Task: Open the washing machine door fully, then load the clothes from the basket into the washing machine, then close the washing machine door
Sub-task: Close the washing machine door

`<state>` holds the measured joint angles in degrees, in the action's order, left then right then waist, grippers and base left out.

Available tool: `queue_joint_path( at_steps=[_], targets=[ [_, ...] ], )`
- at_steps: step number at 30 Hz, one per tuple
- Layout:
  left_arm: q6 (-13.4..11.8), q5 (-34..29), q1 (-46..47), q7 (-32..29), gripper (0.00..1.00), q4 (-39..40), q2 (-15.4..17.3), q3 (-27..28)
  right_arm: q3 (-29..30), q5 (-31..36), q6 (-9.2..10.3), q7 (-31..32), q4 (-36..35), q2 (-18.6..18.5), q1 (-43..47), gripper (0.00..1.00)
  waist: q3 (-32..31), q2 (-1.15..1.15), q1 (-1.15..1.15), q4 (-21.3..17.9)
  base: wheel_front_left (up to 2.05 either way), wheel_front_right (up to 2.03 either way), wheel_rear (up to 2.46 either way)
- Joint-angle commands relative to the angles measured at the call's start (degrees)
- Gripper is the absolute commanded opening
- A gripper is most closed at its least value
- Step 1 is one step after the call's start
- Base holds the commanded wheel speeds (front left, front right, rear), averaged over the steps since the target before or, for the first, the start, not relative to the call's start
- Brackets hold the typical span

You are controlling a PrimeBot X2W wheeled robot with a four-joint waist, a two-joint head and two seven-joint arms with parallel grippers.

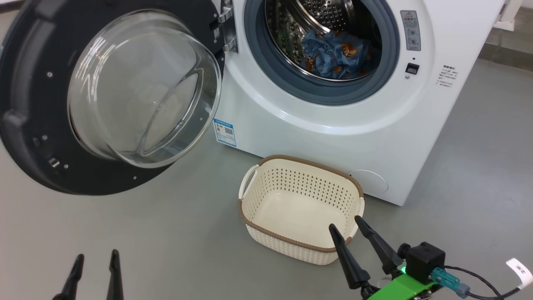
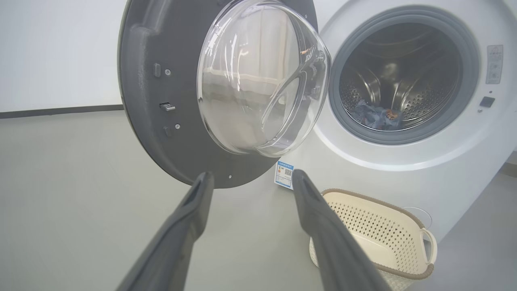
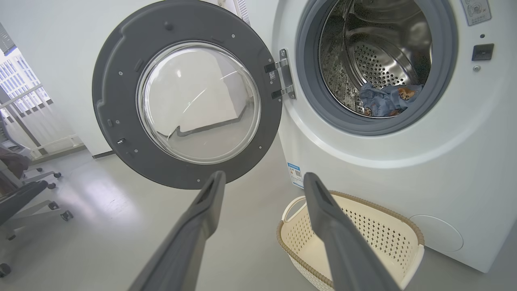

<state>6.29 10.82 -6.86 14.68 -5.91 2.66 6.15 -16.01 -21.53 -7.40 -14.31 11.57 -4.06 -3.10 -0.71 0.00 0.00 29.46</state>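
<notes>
The washing machine point(image 1: 333, 125) stands ahead with its door point(image 1: 37, 104) swung wide open to the left, its glass bowl point(image 1: 145, 87) facing me. The blue printed clothes point(image 1: 335, 54) lie inside the steel drum, also seen as clothes point(image 3: 385, 101) and clothes point(image 2: 375, 115). On the floor before the machine sits the cream basket point(image 1: 254, 208), with nothing inside it. My right gripper point(image 1: 346, 223) hovers open at the basket's near right rim. My left gripper point(image 1: 96, 256) is open at the lower left, over bare floor, well short of the door.
Grey floor point(image 1: 166, 241) spreads between the door and the basket. The right wrist view shows wheeled chair bases point(image 3: 36, 194) and a bright window point(image 3: 20, 81) far left. A white wall point(image 2: 56, 52) runs behind the door.
</notes>
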Motion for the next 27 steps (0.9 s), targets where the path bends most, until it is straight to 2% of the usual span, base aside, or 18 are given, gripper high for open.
queue_joint_path(
  at_steps=[1, 10, 20, 27],
  targets=[
    [-0.4, 0.1, 0.8, 0.3, 1.00, 2.1, 0.5, 2.4, -1.9, -0.7, -0.09, -0.7, -1.0, -0.2, -2.5, 1.00, 0.3, 0.00, 0.00, 0.3, 0.00, 0.00, 0.00],
    [-1.7, 0.8, -1.2, 0.3, 1.00, 5.6, 0.3, 4.5, -6.0, -2.6, -0.09, -0.7, 0.5, -1.3, -6.0, 1.00, 0.9, 0.00, 0.00, 0.7, -0.05, -0.05, -0.05],
    [-3.3, 1.6, -1.9, 0.3, 1.00, 6.4, 0.2, 3.4, -6.2, -3.5, -0.09, -0.7, 0.4, -2.3, -6.3, 1.00, 0.5, 0.00, 0.00, 0.4, -0.05, -0.05, -0.05],
    [-3.3, 1.3, -1.6, 0.3, 1.00, 5.7, 0.2, 3.0, -5.4, -3.4, -0.09, -0.7, 0.2, -2.2, -5.2, 1.00, 0.0, 0.00, 0.00, 0.0, 0.00, 0.00, 0.00]
  ],
)
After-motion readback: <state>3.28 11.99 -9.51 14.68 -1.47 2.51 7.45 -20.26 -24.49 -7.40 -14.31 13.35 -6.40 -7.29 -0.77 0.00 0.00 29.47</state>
